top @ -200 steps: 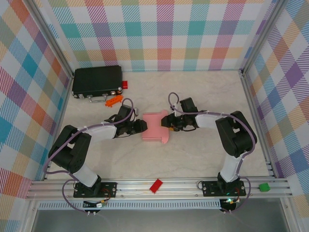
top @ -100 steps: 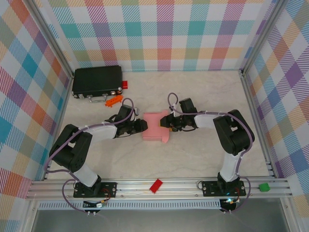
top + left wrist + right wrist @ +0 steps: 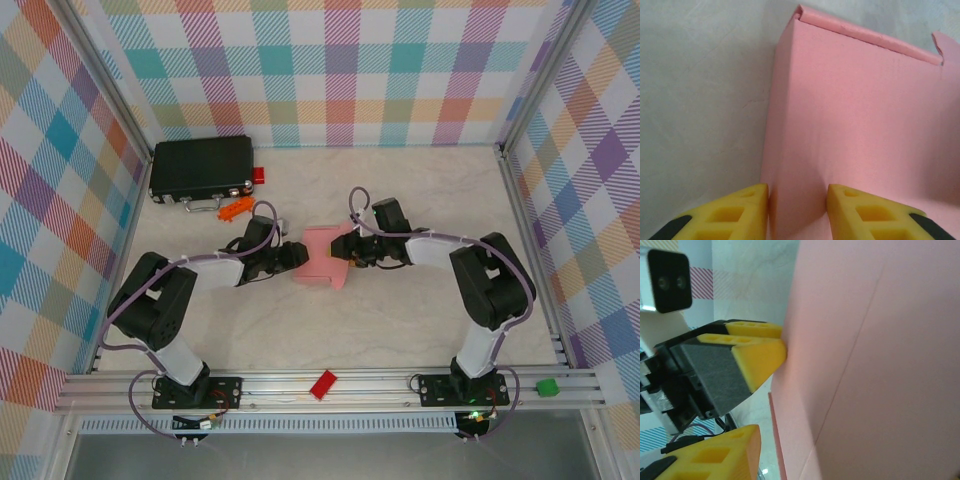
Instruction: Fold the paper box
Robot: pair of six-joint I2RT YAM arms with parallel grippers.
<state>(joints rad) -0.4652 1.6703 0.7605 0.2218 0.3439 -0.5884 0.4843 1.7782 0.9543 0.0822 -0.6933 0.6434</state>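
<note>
Tabletop (image 3: 400, 320): paper box (image 3: 322, 255) in left hand (image 3: 297, 258)

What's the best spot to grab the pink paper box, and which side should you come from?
Probably the folded left edge of the pale-pink card paper box, coming in low along the table from the left. The card there is thin and straight, so two fingers can fit either side of it. The left gripper sits just like that, with pink card between its yellow fingers.

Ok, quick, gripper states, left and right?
Left gripper: part open around the paper box edge.
Right gripper: against the paper box, one finger visible, card hides the other; cannot tell.
</note>
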